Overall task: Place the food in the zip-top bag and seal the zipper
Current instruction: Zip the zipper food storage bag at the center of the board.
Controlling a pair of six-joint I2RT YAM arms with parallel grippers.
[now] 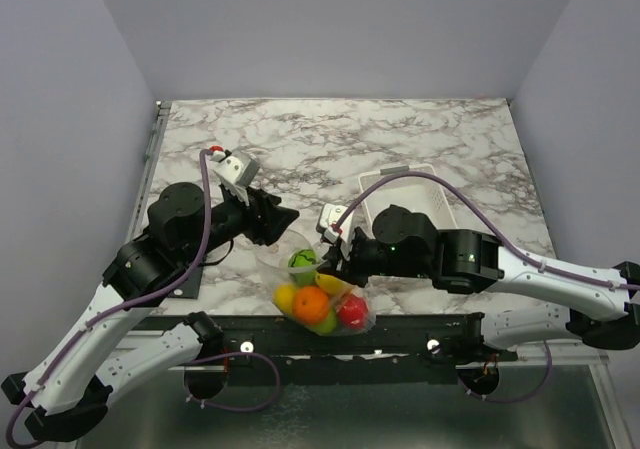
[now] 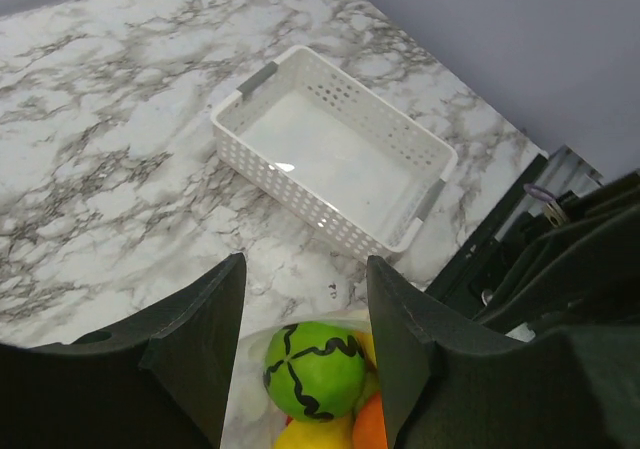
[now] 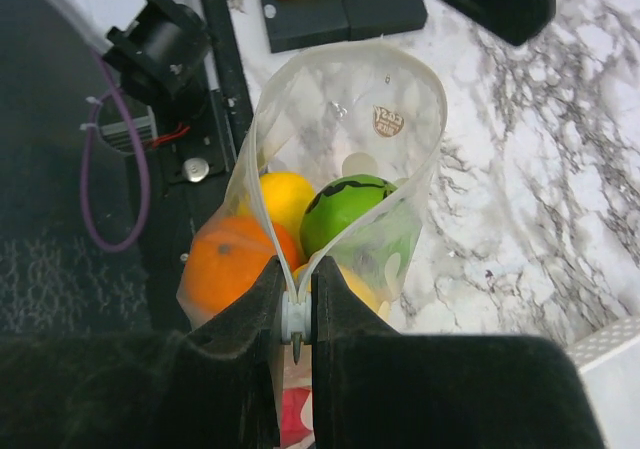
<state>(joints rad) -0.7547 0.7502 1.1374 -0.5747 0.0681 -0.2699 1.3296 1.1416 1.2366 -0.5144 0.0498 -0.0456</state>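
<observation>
Left hand: fingers spread, gripping nothing, at 10 o'clock from the bag's mouth.
Right hand: pressed together, pinching the zip-top bag at one end of its zipper.
Zipper: unsealed, the mouth gaping.
Food: inside the bag, at 6 o'clock on the tabletop.
White tray: 1 o'clock from the bag.

black left gripper spread | dark-striped green toy ball between fingers | white perforated plastic tray beyond, on marble table

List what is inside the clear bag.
The bag holds a striped green ball, an orange, a yellow fruit and a red one. A green fruit shows beneath the orange.
</observation>
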